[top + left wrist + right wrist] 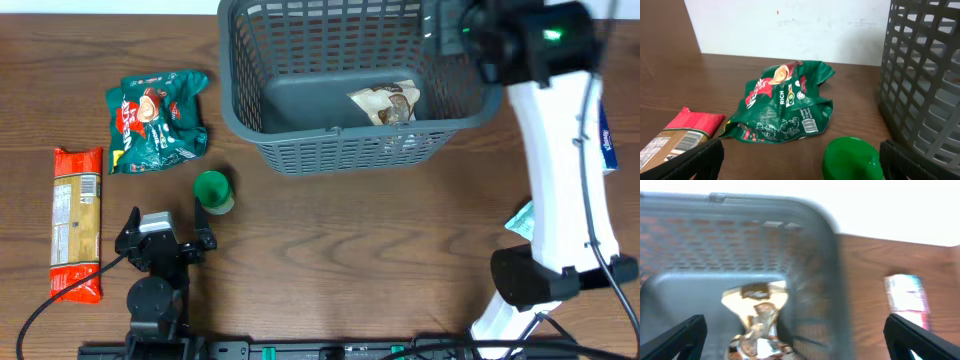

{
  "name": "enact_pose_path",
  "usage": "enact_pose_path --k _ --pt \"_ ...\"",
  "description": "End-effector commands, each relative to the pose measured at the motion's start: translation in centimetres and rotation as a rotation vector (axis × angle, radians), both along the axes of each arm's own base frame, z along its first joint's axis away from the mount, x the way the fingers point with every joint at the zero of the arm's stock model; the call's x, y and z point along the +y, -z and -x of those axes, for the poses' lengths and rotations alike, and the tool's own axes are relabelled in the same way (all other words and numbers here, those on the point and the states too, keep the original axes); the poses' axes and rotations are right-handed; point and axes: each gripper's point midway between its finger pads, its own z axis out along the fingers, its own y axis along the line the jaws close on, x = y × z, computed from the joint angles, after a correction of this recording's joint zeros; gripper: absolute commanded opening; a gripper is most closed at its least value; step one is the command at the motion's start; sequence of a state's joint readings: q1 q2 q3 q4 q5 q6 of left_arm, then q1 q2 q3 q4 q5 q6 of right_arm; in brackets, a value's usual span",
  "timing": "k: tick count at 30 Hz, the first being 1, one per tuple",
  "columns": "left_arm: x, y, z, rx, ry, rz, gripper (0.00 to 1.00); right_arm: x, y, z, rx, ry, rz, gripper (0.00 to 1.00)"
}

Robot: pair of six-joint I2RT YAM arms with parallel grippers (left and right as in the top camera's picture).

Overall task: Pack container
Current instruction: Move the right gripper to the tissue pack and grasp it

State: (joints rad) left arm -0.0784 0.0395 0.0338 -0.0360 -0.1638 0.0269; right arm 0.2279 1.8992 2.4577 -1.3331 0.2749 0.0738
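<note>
Overhead: dark grey slotted container (340, 150) upright at 12 o'clock on the wooden tabletop (350, 260), with one crumpled brown-and-white snack pack (385, 103) on its floor toward the 3 o'clock side. White right arm (550, 150) stretched from 5 o'clock up to 1 o'clock, its black end above the container's 2 o'clock corner. Green snack bag (157, 120) at 10 o'clock, well apart from the container; long red pack (77, 222) at 9 o'clock, lengthwise from 12 to 6. Small green cup (213, 190) near the container's 7 o'clock corner. Left gripper (168, 225) at 7 o'clock, spread wide and empty, pointed toward 12, the green cup just off its 1 o'clock finger. Blue-and-white pack (608, 140) at 3 o'clock, partly behind the arm. Left wrist view: both fingers parted to the lower corners with nothing gripped; green cup low at 5 o'clock, green snack bag lying crumpled at centre, red pack at 8 o'clock, lattice wall of the container filling 3 o'clock. Right wrist view, blurred: right gripper (800, 340) wide and holding nothing, fingers at 8 and 4 o'clock; below it the container's corner and floor, the brown-and-white snack pack at 6 to 7 o'clock; a pale pack, too smeared to read, on bare tabletop at 3 o'clock, outside the wall.
</note>
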Motion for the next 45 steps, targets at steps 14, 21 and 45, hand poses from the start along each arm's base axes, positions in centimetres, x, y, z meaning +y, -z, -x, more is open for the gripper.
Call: enact_pose_path --k 14,21,45 --pt "0.3 1.9 0.0 0.052 -0.016 -0.012 0.99 -22.9 0.0 9.3 0.109 0.737 -0.02 0.99" --pt "0.3 1.9 0.0 0.052 -0.016 -0.012 0.99 -28.6 4.0 11.3 0.215 0.876 -0.023 0.99" --pt "0.3 1.9 0.0 0.052 -0.016 -0.012 0.99 -33.1 28.5 11.6 0.522 0.501 -0.092 0.99"
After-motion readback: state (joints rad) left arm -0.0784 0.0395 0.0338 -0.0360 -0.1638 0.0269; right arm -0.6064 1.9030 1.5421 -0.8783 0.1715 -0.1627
